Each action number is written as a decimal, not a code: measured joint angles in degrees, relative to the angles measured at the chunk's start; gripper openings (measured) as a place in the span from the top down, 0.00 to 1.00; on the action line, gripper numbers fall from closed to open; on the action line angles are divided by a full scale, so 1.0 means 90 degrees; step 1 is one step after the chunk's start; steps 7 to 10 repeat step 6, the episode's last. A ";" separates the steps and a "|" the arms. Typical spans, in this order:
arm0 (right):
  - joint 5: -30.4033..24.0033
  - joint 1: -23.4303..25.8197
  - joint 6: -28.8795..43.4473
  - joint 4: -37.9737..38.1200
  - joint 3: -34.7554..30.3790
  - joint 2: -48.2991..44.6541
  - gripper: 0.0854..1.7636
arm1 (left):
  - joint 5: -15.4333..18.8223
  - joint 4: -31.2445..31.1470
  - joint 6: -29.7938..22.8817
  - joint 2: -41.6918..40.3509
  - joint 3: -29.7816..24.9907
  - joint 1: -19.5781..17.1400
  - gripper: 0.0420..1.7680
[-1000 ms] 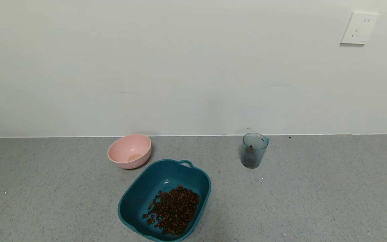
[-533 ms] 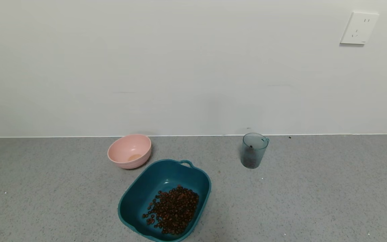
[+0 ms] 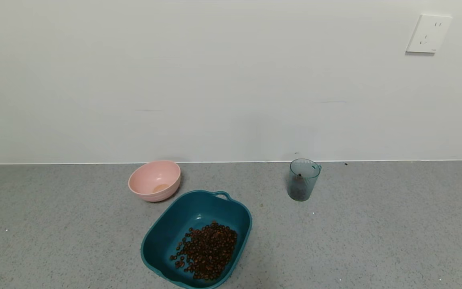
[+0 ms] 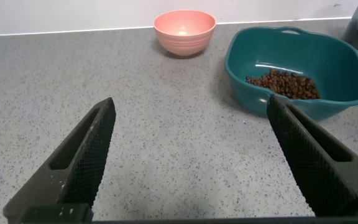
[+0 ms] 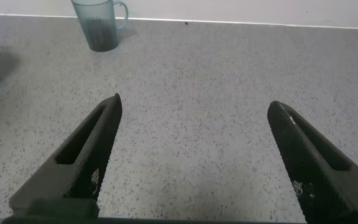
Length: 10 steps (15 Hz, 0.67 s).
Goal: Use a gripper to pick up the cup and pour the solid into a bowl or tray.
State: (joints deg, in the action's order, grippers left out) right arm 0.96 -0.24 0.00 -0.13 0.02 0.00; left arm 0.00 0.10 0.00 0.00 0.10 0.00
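The translucent blue-grey ribbed cup point(image 3: 303, 179) stands upright on the grey counter near the wall, right of centre; it also shows far off in the right wrist view point(image 5: 98, 23). A few dark pieces show inside it. The dark teal basin point(image 3: 167, 237) sits at front centre with a pile of small brown bean-like pieces point(image 3: 207, 251) in it, seen too in the left wrist view point(image 4: 284, 84). Neither gripper shows in the head view. My left gripper point(image 4: 191, 106) is open and empty, short of the basin. My right gripper point(image 5: 194, 106) is open and empty, well back from the cup.
A small round pink bowl point(image 3: 155, 180) stands behind the basin to the left, near the wall. A white wall socket point(image 3: 428, 33) is high on the right. The grey speckled counter point(image 3: 375, 233) stretches wide on both sides.
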 joint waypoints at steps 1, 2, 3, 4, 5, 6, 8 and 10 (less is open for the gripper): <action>0.0003 0.0000 -0.0003 0.0003 -0.0003 0.0000 0.03 | 0.0000 0.0001 0.0000 0.0000 0.0000 0.0000 0.01; 0.0000 0.0000 -0.0003 0.0003 -0.0003 0.0000 0.03 | 0.0000 0.0000 0.0000 0.0000 0.0000 0.0000 0.01; 0.0000 0.0000 -0.0012 0.0003 -0.0003 0.0000 0.03 | 0.0000 0.0001 0.0000 0.0000 0.0000 0.0000 0.01; 0.0000 0.0000 -0.0030 0.0009 -0.0003 0.0000 0.03 | 0.0000 0.0001 0.0000 0.0000 0.0000 0.0003 0.01; -0.0003 0.0000 -0.0034 0.0012 -0.0003 0.0000 0.03 | 0.0000 0.0001 0.0000 0.0000 0.0000 0.0003 0.01; 0.0000 0.0000 -0.0034 0.0015 -0.0003 0.0000 0.03 | 0.0000 0.0001 0.0000 0.0000 0.0000 0.0000 0.01; 0.0000 0.0000 -0.0034 0.0015 -0.0003 0.0000 0.03 | 0.0000 0.0001 0.0000 0.0000 0.0000 0.0000 0.01; 0.0000 0.0000 -0.0034 0.0015 -0.0003 0.0000 0.03 | 0.0000 0.0001 0.0000 0.0000 0.0000 0.0000 0.01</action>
